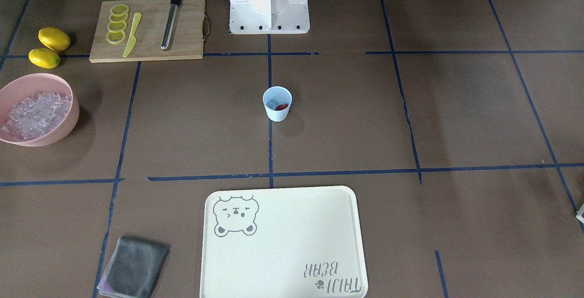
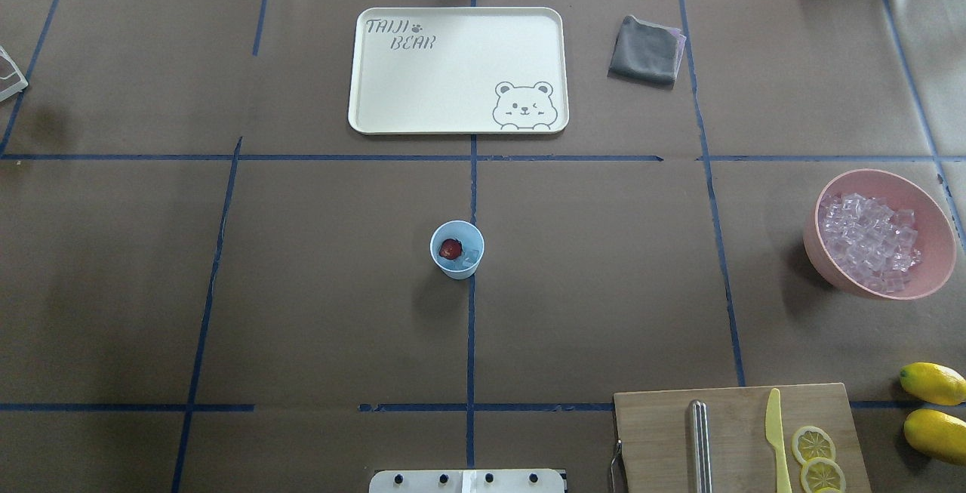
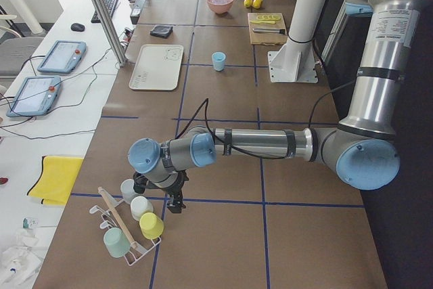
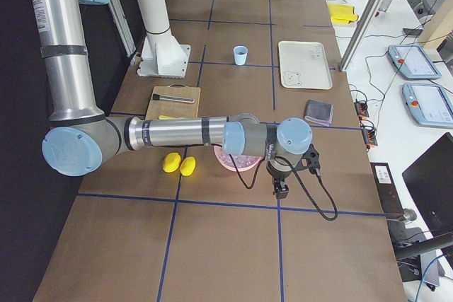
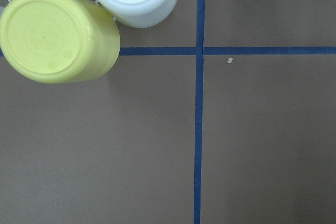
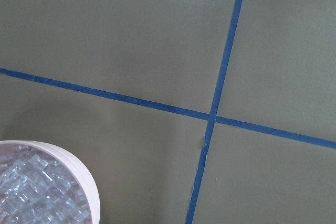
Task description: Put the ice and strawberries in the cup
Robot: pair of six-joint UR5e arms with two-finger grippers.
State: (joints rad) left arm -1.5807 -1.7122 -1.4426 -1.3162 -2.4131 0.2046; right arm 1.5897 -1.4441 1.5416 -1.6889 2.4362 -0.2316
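Note:
The pale blue cup stands upright at the table's centre, also in the front view. Inside it lie a dark-red strawberry and a clear ice cube. More ice fills the pink bowl at the right. My left gripper hangs at the table's far left end beside a cup rack; it is open. My right gripper hangs just past the pink bowl; it is open too. Both are far from the cup.
A cream tray lies beyond the cup, a grey cloth to its right. A cutting board holds a steel rod, a yellow knife and lemon slices; two lemons lie beside it. A rack holds upturned cups.

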